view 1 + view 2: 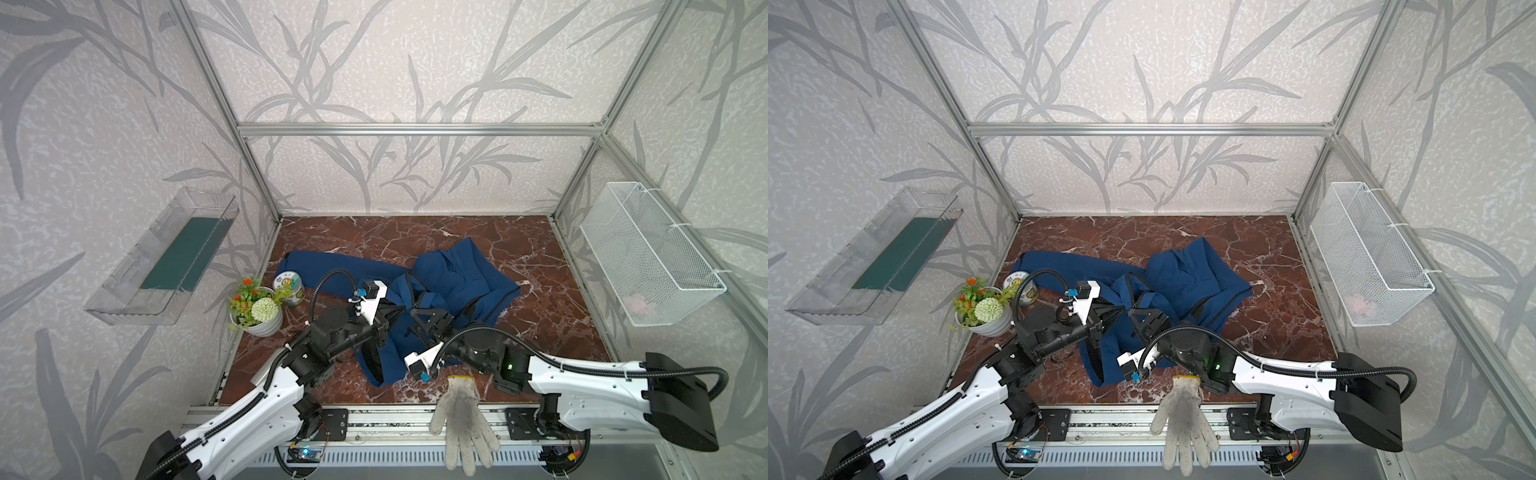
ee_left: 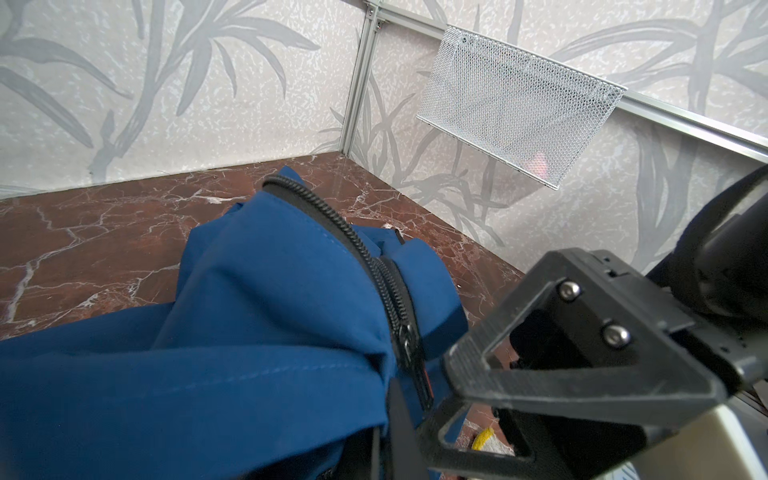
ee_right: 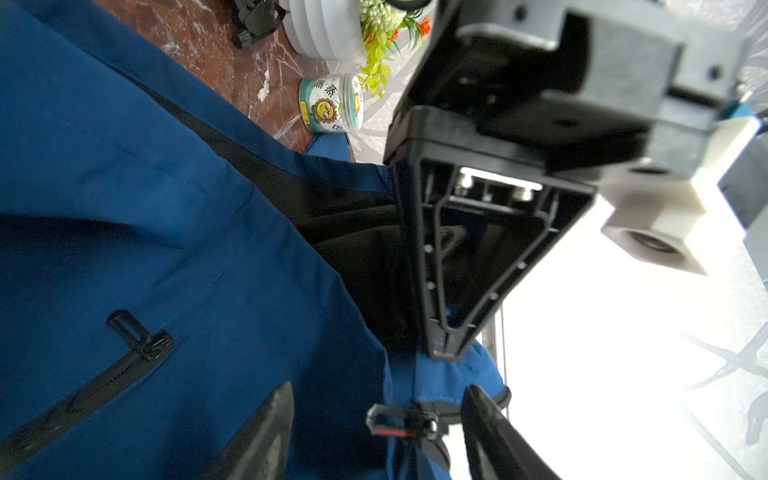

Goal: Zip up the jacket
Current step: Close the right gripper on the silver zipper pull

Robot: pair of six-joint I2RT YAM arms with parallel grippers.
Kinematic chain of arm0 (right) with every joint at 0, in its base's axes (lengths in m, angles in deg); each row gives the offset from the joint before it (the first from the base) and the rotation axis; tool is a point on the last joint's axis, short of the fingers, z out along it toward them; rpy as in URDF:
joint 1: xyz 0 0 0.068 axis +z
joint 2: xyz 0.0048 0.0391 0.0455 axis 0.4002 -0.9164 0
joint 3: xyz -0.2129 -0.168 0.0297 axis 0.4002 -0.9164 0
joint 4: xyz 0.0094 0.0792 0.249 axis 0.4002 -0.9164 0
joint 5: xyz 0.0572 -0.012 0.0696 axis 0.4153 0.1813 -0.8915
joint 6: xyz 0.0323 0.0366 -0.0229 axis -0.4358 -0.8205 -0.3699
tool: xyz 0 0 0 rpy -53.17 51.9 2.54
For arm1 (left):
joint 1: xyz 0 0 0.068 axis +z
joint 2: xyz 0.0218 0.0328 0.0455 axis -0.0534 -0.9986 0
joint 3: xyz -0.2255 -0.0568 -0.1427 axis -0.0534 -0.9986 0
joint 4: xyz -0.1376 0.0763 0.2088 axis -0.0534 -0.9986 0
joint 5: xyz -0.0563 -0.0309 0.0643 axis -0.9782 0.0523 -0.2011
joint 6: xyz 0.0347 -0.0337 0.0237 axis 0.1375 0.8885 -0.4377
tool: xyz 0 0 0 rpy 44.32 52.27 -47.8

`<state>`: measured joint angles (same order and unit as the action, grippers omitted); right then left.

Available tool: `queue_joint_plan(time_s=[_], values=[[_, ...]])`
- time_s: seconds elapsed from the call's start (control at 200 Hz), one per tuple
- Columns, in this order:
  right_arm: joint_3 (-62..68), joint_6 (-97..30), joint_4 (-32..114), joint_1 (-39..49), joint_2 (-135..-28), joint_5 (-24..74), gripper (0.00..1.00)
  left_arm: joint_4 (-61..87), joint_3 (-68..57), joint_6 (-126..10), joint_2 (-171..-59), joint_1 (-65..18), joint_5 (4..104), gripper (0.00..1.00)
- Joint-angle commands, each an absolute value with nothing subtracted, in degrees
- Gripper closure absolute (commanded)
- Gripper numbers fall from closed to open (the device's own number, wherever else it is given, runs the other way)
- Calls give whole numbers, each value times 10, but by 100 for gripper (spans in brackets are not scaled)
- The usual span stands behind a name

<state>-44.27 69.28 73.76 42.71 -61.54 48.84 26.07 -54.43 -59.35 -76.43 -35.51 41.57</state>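
At the left, a flower pot (image 1: 266, 326) and a can (image 1: 289, 286) stand on the bench (image 1: 540, 257), close to one sleeve. The left end effector (image 1: 395, 309) is clenched on a pinch of the jacket (image 1: 457, 274), which lies crumpled mid-bench, and it holds that fabric raised just beside the zipper slider. In the right wrist view the pull tab (image 3: 399, 422) sits between the parted jaws of the right end effector (image 3: 380, 411), which is released and grasps nothing. The zipper track (image 2: 361, 245) runs from the slider up over a raised fold, so its long axis leads away from the right end effector. That arm is the nearer to the tab. Closing on the tab looks like the next step.
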Motion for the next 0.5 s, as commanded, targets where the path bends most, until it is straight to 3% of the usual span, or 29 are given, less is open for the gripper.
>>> queue_joint_plan(time_s=[0.0,0.495], values=[[-448,731,812,439,-634,522,35,253,-529,-593,-753,-357,423,100],[-430,763,858,459,-642,559,48,243,-531,-593,-747,-356,425,100]])
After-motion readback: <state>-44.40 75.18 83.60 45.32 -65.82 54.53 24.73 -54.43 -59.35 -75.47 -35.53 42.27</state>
